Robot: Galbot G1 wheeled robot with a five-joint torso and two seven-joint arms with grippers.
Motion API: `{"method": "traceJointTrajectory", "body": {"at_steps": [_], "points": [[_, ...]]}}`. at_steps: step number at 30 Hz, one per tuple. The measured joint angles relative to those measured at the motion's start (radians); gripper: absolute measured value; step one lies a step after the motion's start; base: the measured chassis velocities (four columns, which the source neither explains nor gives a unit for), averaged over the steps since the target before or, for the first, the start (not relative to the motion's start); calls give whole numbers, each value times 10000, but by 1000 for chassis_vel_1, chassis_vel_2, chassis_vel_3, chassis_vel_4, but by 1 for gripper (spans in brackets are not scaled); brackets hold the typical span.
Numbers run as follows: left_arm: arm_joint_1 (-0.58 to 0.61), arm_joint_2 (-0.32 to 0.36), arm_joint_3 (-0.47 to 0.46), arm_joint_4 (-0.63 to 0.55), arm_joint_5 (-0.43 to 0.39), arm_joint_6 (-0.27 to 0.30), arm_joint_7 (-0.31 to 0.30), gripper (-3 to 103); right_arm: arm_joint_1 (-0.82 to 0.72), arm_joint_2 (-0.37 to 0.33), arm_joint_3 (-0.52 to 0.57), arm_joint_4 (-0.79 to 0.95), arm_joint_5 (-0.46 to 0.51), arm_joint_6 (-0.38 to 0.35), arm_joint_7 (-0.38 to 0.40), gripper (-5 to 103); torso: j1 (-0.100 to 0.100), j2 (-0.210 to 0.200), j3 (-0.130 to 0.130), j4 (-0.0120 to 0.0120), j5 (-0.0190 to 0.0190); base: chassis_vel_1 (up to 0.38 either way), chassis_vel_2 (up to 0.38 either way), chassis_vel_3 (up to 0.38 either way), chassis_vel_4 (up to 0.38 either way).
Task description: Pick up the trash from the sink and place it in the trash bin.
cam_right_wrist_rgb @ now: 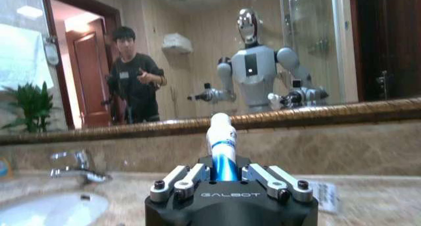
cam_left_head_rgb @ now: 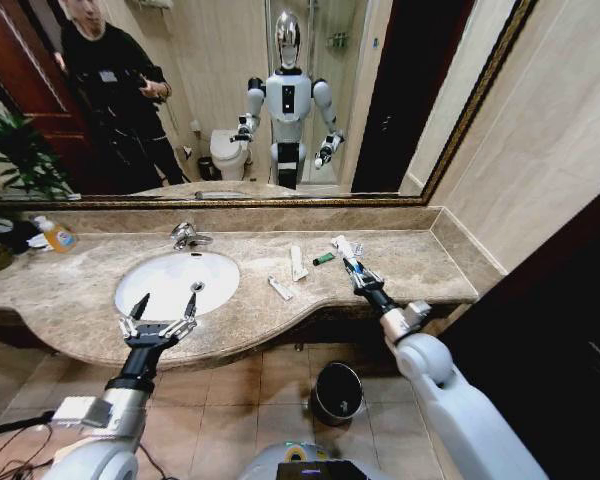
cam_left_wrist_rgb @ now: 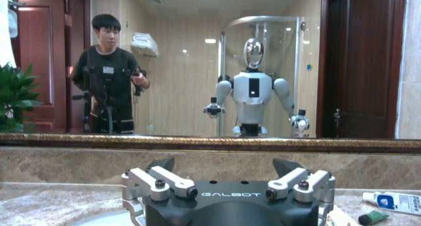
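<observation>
**Right now: white-and-blue tube clamped in the right gripper above the counter**

Roughly level between the fingers of the right gripper (cam_right_wrist_rgb: 224,174), the white tube with blue print (cam_right_wrist_rgb: 222,146) lies with its rounded end toward the mirror; the head view shows this gripper (cam_left_head_rgb: 352,262) over the right half of the marble counter (cam_left_head_rgb: 420,262), toward the back edge. Just beside it on the counter lies a white packet with blue print (cam_left_head_rgb: 348,244), near the mirror-side edge. A small green piece (cam_left_head_rgb: 323,259) lies close by toward the basin, and next to it a slim white packet (cam_left_head_rgb: 297,262) lies lengthwise. Another short white tube (cam_left_head_rgb: 280,288) rests nearer the counter's front edge, between the slim packet and the sink (cam_left_head_rgb: 172,282).

The sink's white oval basin sits in the left half of the counter, with the chrome faucet (cam_left_head_rgb: 186,236) at its back rim. The left gripper (cam_left_head_rgb: 160,322) hovers over the basin's front rim, its fingers spread wide and holding nothing.

On the tiled floor below the counter's front edge stands the trash bin (cam_left_head_rgb: 337,392), dark with a shiny rim. An orange bottle (cam_left_head_rgb: 56,236) stands at the counter's far left back corner.
</observation>
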Motion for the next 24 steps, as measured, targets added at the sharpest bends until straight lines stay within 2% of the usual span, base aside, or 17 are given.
{"method": "traceJointTrajectory", "body": {"at_steps": [3,4,5,7,8,10,11,13,15,16,19,24], "points": [[0,0,0,0,0,0,1,100,-1406,-45,814,124,-192,681,-944,19,1,0,0,0,0,0,0,0,0],[0,0,0,0,0,0,1,100,-1406,-45,814,124,-192,681,-944,19,1,0,0,0,0,0,0,0,0],[0,0,0,0,0,0,0,100,-1921,19,1081,169,-260,870,-1278,19,0,0,0,0,-1,0,0,0,0],[0,0,-1,0,0,0,-1,100,-3185,319,1679,106,-408,1504,-2050,19,0,1,-1,-2,-1,0,0,0,0],[0,0,-1,0,0,0,-1,100,-3185,319,1679,106,-408,1504,-2050,19,0,1,-1,-2,-1,0,0,0,0],[0,0,0,0,0,0,0,100,-4125,641,2040,-237,-621,2116,-2713,19,-1,1,-1,-4,-3,0,0,0,0],[0,0,0,0,0,0,0,100,-4125,641,2040,-237,-621,2116,-2713,19,-1,1,-1,-4,-3,0,0,0,0],[0,0,-1,0,0,0,0,100,-4713,1117,2094,-958,-992,2847,-3260,19,-1,1,0,-4,-3,0,0,0,0],[0,0,0,0,0,0,0,100,-4758,1454,1877,-1796,-1407,3320,-3377,19,-1,1,-1,-3,-5,0,0,0,0],[0,0,0,0,0,0,0,100,-4758,1454,1877,-1796,-1407,3320,-3377,19,-1,1,-1,-3,-5,0,0,0,0],[0,0,-1,0,0,-1,0,100,-4042,1815,1415,-3697,-2130,3918,-3365,19,-1,1,0,-4,-2,0,0,0,0],[0,-1,0,0,0,0,0,100,-2982,1888,881,-5276,-2599,4069,-3256,19,1,0,1,-1,-3,0,0,0,0]]}}
